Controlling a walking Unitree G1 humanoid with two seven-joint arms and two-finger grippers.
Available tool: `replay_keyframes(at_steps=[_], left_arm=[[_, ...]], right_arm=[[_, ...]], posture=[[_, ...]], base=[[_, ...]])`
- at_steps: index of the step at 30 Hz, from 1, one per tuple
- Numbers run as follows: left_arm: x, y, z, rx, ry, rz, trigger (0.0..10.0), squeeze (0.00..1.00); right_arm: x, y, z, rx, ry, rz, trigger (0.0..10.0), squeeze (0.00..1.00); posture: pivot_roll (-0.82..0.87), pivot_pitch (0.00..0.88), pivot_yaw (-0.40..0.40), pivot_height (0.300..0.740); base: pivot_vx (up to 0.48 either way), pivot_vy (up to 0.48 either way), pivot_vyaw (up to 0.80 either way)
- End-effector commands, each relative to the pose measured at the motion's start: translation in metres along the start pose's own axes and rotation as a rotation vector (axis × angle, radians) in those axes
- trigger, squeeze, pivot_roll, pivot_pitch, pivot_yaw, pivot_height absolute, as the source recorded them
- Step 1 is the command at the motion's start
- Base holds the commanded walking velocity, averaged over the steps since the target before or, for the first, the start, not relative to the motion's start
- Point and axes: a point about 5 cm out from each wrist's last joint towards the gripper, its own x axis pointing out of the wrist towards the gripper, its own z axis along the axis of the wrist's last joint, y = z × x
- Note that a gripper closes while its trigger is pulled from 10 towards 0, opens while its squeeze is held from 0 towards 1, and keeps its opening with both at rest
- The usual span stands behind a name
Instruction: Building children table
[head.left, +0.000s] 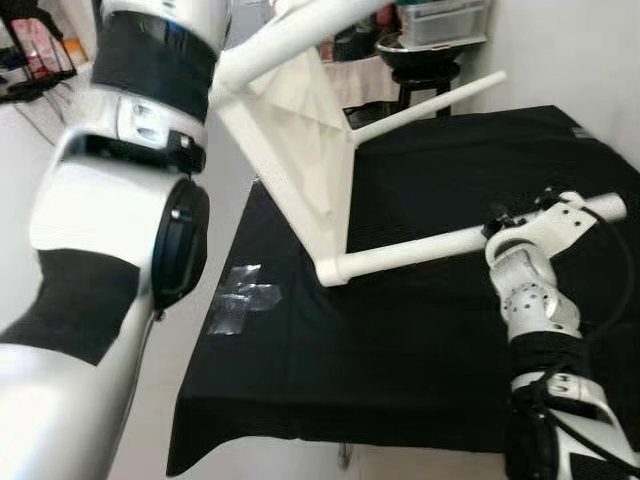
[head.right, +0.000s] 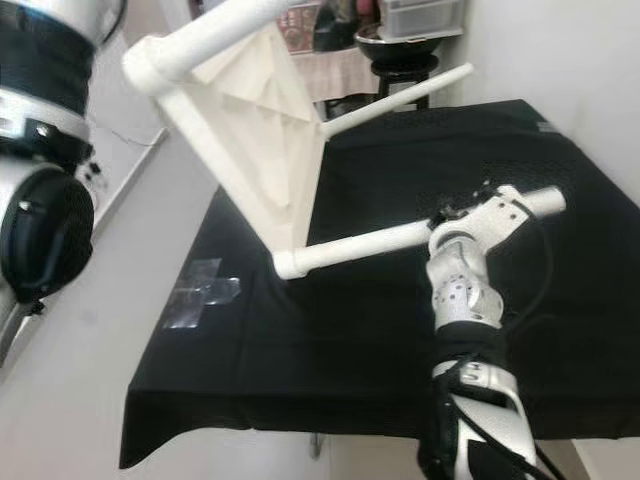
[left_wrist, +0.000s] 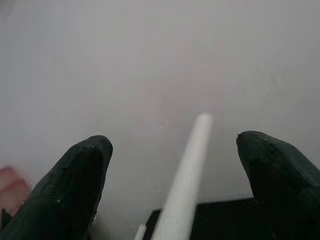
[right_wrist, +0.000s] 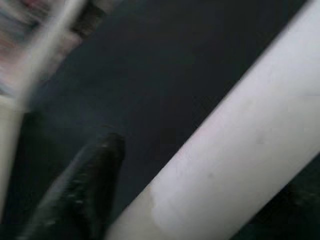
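The white children's table (head.left: 300, 150) stands tilted on the black-covered table (head.left: 420, 340), its top on edge and its round legs sticking out. The lowest leg (head.left: 410, 255) runs rightward just above the cloth. My right gripper (head.left: 497, 228) is at that leg's outer end. In the right wrist view the leg (right_wrist: 225, 145) lies to the right of the one black finger in sight. My left arm (head.left: 130, 200) is raised at the left. The left gripper (left_wrist: 172, 145) is open, and a white leg (left_wrist: 187, 170) shows far off between its fingers.
Crumpled clear tape (head.left: 240, 295) lies on the cloth near the left edge. A black stool with a plastic box on it (head.left: 430, 45) stands behind the table. A wall runs along the right. The cloth's front edge (head.left: 330, 440) is close to me.
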Motion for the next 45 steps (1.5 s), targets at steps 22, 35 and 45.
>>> replay_keyframes(at_steps=[22, 35, 45], left_arm=[[-0.033, -0.005, -0.012, -0.079, -0.026, -0.125, 10.0, 0.0], [-0.065, -0.022, 0.007, -0.215, -0.165, -0.382, 10.0, 0.0], [-0.115, -0.029, -0.057, -0.423, -0.075, -0.035, 10.0, 0.0]], right_arm=[[-0.054, -0.041, -0.031, 0.469, 0.028, 0.34, 10.0, 1.0], [-0.096, -0.071, 0.014, 0.543, -0.208, 0.712, 10.0, 0.0], [-0.103, -0.039, 0.011, 0.284, -0.215, 0.811, 10.0, 0.0]], posture=[[-0.06, 0.091, 0.037, 0.74], [-0.07, 0.077, 0.059, 0.74], [-0.09, 0.058, 0.061, 0.74]], base=[[0.0, 0.0, 0.0], [0.0, 0.0, 0.0], [0.0, 0.0, 0.0]])
